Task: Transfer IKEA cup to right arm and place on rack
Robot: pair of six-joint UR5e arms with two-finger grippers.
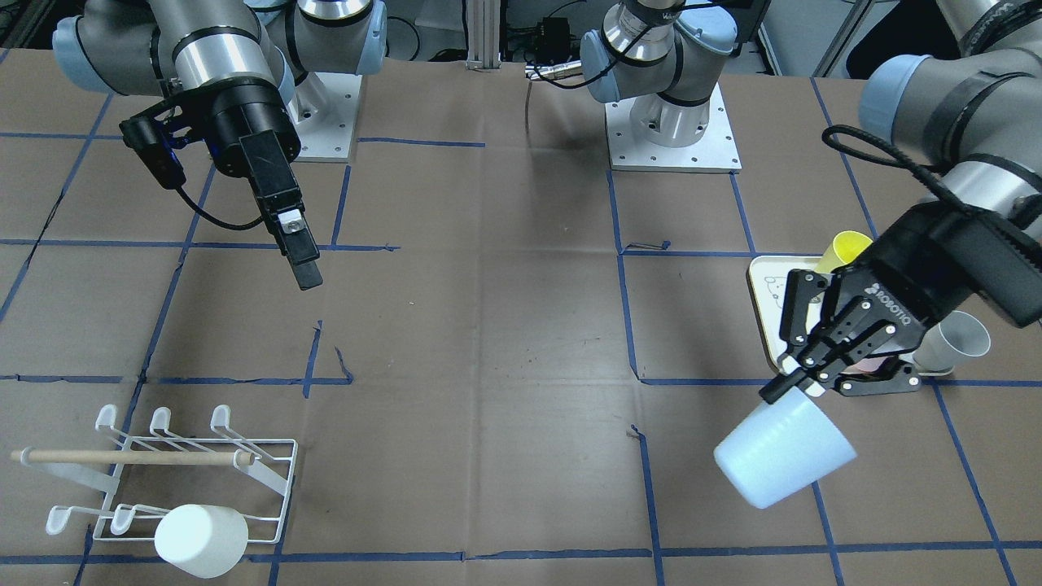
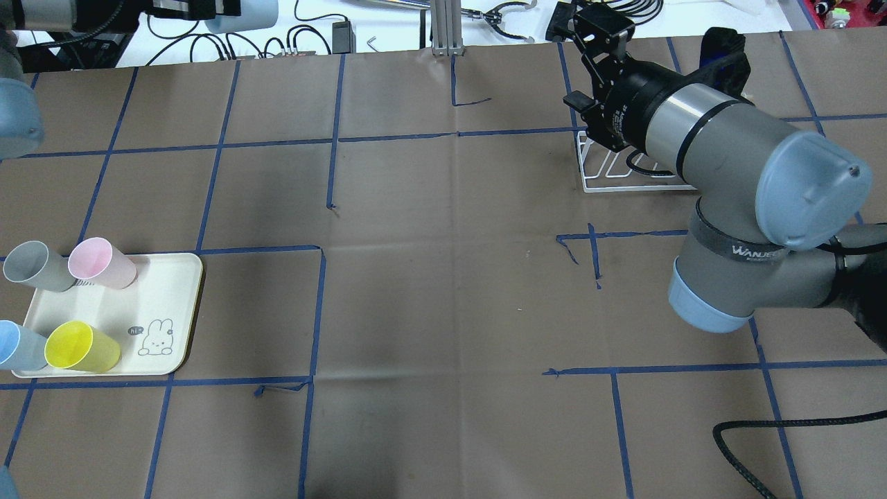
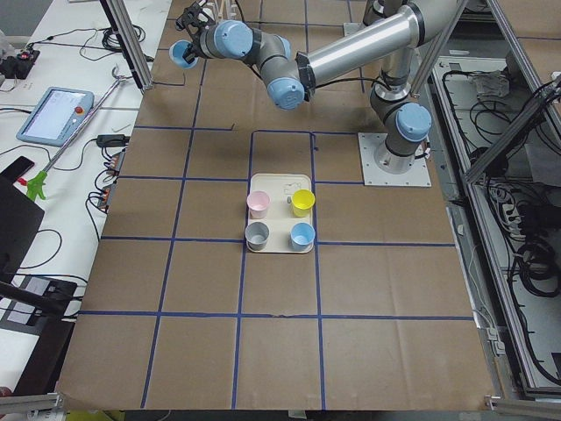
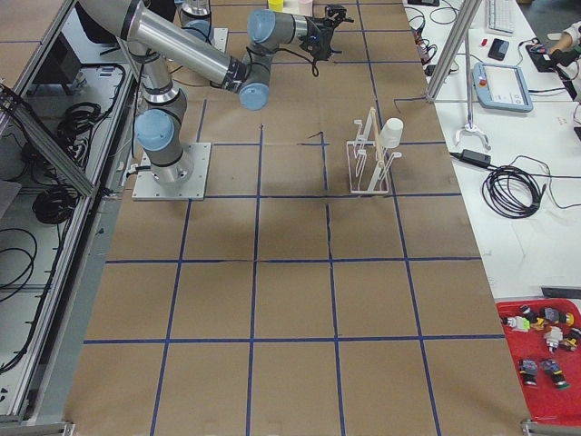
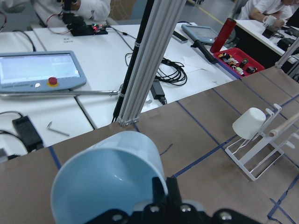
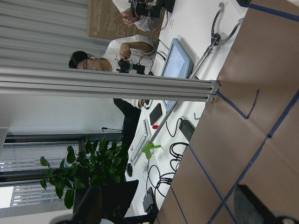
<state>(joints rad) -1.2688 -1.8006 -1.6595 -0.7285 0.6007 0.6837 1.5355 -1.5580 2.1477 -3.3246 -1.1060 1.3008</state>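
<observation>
Over the table's edge away from the robot, on the robot's left side, the pale blue cup (image 1: 781, 460) is held up in the air by the left gripper (image 1: 785, 389). The cup is pinched at its rim, the claw is clenched tight on it, and the cup is tipped over on its side. From the left wrist view the cup's open mouth is seen turned to the camera. Just behind this gripper a cream tray (image 2: 173, 305) with a little animal drawing is laid on the table, and four more cups are stood on it: a grey cup (image 2: 31, 265), a pink cup (image 2: 100, 262), a blue cup (image 2: 14, 344) and a yellow cup (image 2: 80, 346). Well apart from the held cup, on the other side, the right arm (image 2: 727, 138) is stretched out and the right gripper (image 1: 305, 273) is hung above the brown table (image 1: 521, 325), pointed down at a slant. Its fingers (image 6: 88, 207) are seen spread wide at the bottom of the right wrist view, so this claw is let loose and nothing is gripped by it. Near the table's edge on that side the white wire rack (image 1: 203, 480) is set down, with a wooden rod (image 1: 130, 457) laid across it. A white cup (image 1: 201, 541) is hung on one of its prongs.
</observation>
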